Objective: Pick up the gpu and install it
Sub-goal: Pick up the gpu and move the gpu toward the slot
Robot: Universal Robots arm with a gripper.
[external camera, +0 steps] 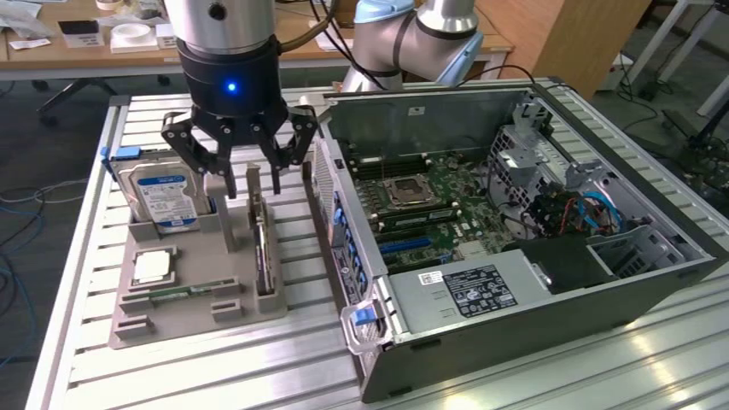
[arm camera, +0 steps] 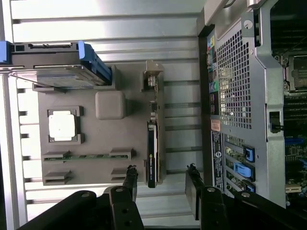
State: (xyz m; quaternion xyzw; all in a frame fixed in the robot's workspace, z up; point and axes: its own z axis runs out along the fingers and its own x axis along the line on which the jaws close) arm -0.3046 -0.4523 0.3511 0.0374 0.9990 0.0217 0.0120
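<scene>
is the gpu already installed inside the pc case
No, the gpu stands on edge in the gray tray, outside the computer case.

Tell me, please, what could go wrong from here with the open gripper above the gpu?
1. The gpu stands on its thin edge in the grey tray, nearer one finger of the open gripper than the other; closing could push it sideways.
2. The computer case stands close beside the tray, so the finger on that side may strike its rear panel.
</scene>
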